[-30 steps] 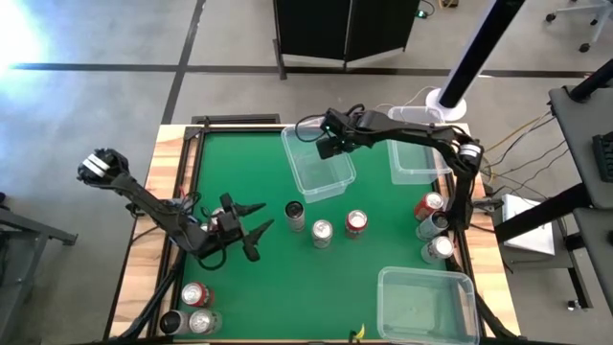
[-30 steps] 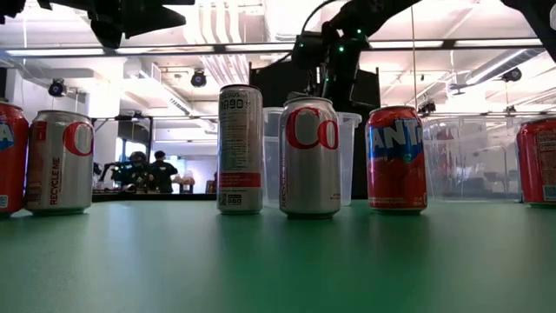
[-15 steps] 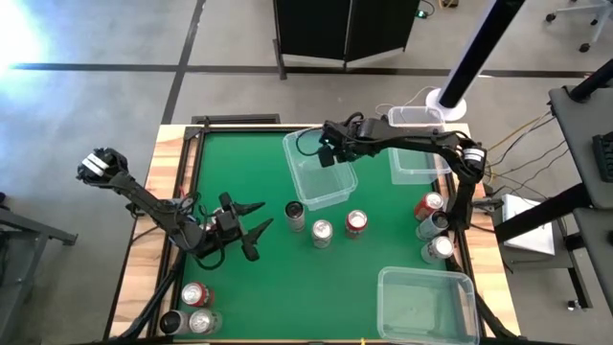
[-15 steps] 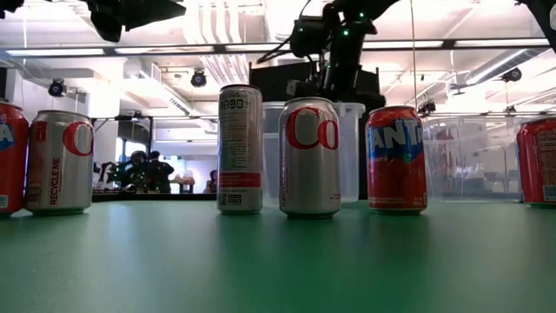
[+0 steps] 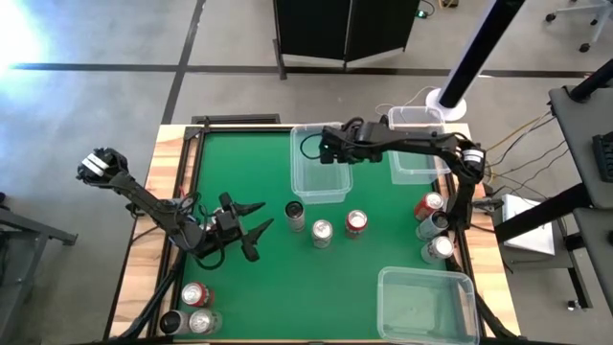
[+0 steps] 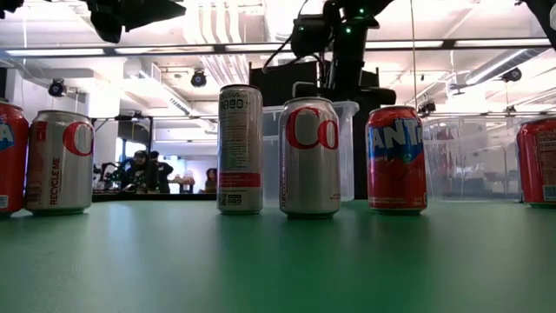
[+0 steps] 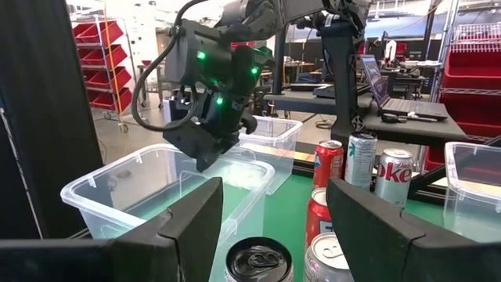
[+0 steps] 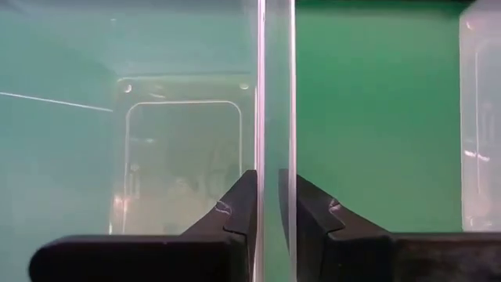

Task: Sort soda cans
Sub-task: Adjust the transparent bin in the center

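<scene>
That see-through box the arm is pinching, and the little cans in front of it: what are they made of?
The bin, pinched at its wall by the right gripper, looks like thin clear glossy plastic: the green table shows through. The cans look like printed metal, likely aluminium, with shiny silver tops.

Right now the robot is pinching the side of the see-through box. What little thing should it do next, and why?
Probably let go. The right gripper is shut on the wall of the clear bin, which now sits square on the green table, just behind the row of soda cans. The bin looks empty and ready, so opening the fingers and lifting away seems sensible. The left gripper waits open near the cans.
</scene>
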